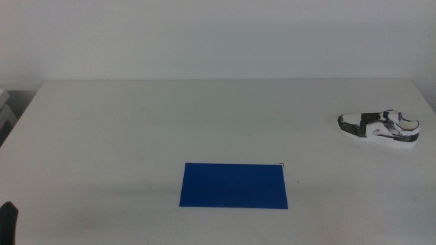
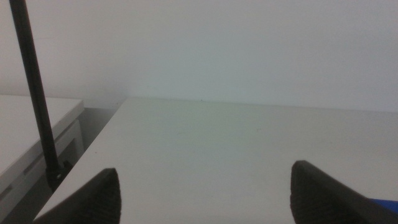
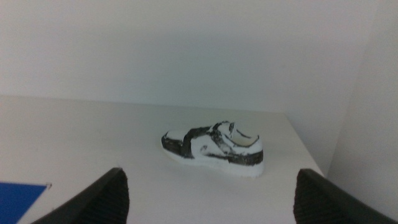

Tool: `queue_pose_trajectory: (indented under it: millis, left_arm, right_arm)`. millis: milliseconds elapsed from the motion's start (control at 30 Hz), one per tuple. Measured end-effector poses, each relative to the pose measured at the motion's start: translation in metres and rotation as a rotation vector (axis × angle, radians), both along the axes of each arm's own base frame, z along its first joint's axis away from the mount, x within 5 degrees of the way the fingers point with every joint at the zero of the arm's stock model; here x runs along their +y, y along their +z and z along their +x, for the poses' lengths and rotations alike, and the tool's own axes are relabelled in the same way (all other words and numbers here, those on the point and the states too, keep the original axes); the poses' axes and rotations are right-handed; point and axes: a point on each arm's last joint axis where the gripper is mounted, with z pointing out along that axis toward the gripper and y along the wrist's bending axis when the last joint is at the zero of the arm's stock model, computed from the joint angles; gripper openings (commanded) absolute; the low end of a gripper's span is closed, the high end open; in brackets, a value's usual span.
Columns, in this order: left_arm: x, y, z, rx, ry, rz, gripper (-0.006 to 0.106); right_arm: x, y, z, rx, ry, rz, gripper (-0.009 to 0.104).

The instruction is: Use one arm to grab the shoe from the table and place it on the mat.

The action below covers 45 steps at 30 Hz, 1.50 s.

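Observation:
The shoe (image 1: 378,127), white with black and grey patches, lies on its sole at the far right of the white table (image 1: 204,116), toe pointing left. The blue mat (image 1: 234,185) lies flat at the front middle, well apart from the shoe. In the right wrist view the shoe (image 3: 214,147) lies ahead of my open, empty right gripper (image 3: 211,202), and a corner of the mat (image 3: 22,200) shows. My left gripper (image 2: 205,199) is open and empty over the table's left side; only its tip (image 1: 8,221) shows in the middle view. The right arm is out of the middle view.
A thin black pole (image 2: 34,93) and a low white cabinet (image 2: 31,124) stand beyond the table's left edge. The table's right edge (image 3: 308,149) runs close behind the shoe's heel. A wall rises behind the table.

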Motion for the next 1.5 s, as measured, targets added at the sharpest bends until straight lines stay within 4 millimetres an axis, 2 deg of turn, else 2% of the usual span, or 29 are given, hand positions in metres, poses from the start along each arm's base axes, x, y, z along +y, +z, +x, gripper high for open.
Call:
queue_pose_trajectory:
  millis: [133, 367, 600, 900, 1100, 1300, 1500]
  left_arm:
    - [0.000, 0.000, 0.000, 0.000, 0.000, 0.000, 0.094]
    - [0.000, 0.000, 0.000, 0.000, 0.000, 0.000, 0.094]
    - [0.000, 0.000, 0.000, 0.000, 0.000, 0.000, 0.094]
    - [0.000, 0.000, 0.000, 0.000, 0.000, 0.000, 0.094]
    - [0.000, 0.000, 0.000, 0.000, 0.000, 0.000, 0.094]
    - [0.000, 0.000, 0.000, 0.000, 0.000, 0.000, 0.094]
    - [0.000, 0.000, 0.000, 0.000, 0.000, 0.000, 0.094]
  right_arm:
    - [0.002, 0.000, -0.002, 0.077, 0.027, -0.006, 0.092]
    - [0.006, 0.036, -0.005, 0.166, 0.068, -0.032, 0.092]
    - [0.005, 0.069, 0.016, 0.280, 0.076, -0.044, 0.092]
    - [0.002, 0.126, 0.060, 0.337, 0.075, -0.064, 0.092]
    - [0.000, 0.162, 0.091, 0.499, 0.105, -0.099, 0.092]
    - [-0.002, 0.193, 0.137, 0.662, 0.135, -0.109, 0.092]
    - [-0.004, 0.210, 0.188, 0.747, 0.144, -0.082, 0.092]
